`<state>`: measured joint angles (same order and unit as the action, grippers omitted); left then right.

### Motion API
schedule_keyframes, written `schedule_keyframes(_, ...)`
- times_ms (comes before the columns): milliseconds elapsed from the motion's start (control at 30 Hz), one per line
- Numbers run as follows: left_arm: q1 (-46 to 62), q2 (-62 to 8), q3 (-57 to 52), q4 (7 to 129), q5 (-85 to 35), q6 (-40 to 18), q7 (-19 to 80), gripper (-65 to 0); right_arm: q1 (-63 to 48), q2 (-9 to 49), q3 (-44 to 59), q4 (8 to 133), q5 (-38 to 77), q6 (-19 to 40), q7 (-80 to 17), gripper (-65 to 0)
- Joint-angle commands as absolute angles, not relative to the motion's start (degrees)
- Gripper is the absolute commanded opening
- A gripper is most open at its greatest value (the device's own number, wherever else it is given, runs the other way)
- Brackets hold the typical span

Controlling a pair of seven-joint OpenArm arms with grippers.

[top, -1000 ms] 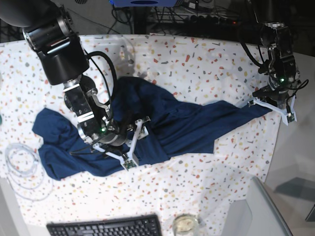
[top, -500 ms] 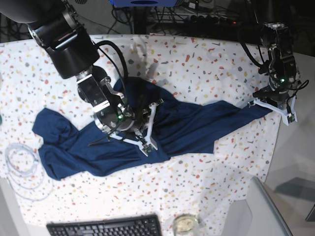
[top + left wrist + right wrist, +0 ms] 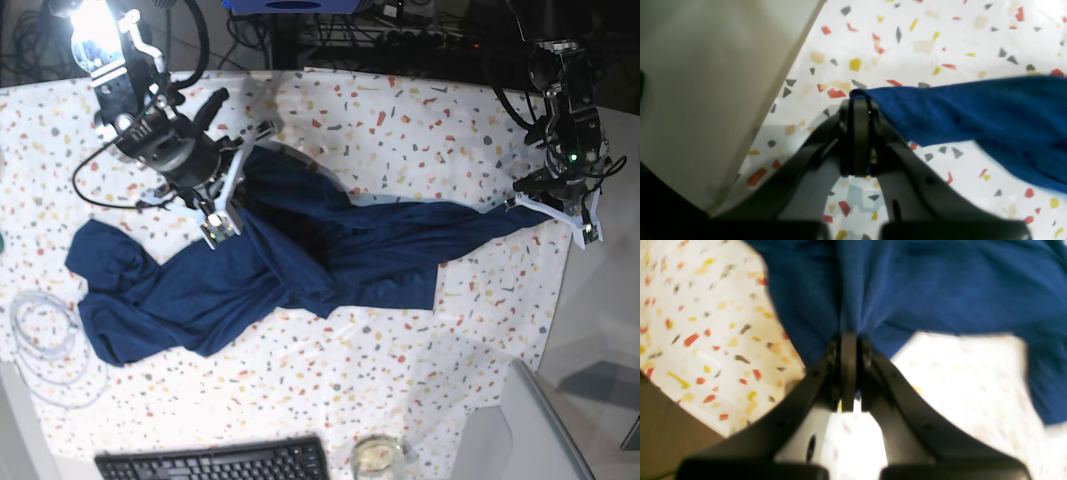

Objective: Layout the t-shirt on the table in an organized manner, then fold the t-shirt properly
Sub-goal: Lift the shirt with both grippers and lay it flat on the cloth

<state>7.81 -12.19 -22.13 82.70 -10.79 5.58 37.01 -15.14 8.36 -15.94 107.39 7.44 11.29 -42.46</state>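
The dark navy t-shirt (image 3: 330, 255) lies stretched and crumpled across the speckled table (image 3: 420, 120). My right gripper (image 3: 240, 178) is at the far left and is shut on a fold of the shirt's upper edge. In the right wrist view the right gripper (image 3: 848, 335) pinches the t-shirt (image 3: 940, 283), lifted over the table (image 3: 706, 323). My left gripper (image 3: 545, 208) holds the shirt's right end near the table's right edge. Seen from the left wrist, the left gripper (image 3: 860, 100) is shut on a corner of the t-shirt (image 3: 973, 110) just above the table (image 3: 923, 33).
A black keyboard (image 3: 215, 462) and a small glass (image 3: 375, 455) sit at the front edge. A coil of pale cable (image 3: 40, 340) lies at the front left. A plain grey surface (image 3: 520, 430) borders the front right corner and also shows as the grey surface (image 3: 706, 83).
My right gripper shut on the shirt's middle, then moved up toward the far left, dragging the fabric with it. The left gripper kept its hold and stayed in place.
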Motion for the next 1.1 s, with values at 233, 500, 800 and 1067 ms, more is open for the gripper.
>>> schedule_keyframes(233,6.73,-13.14,-21.93,85.49,-10.51,5.76,36.09,-65.0,-22.2,12.44,-2.86,113.98,8.22,11.65,-41.01,-65.0)
schedule_keyframes(500,5.14,-13.32,-18.68,95.43,-10.33,5.85,36.18,-65.0,-18.24,12.53,11.82,115.74,8.22,13.41,-40.92,-65.0)
schedule_keyframes(800,-6.55,-13.32,-10.59,96.48,-10.33,5.93,36.26,-65.0,3.91,15.87,16.75,114.15,5.05,24.66,-47.87,-65.0)
schedule_keyframes(1067,-22.81,-13.23,-2.68,91.3,-10.33,5.93,36.26,-65.0,23.78,20.97,16.57,103.87,3.82,24.75,-48.04,-65.0)
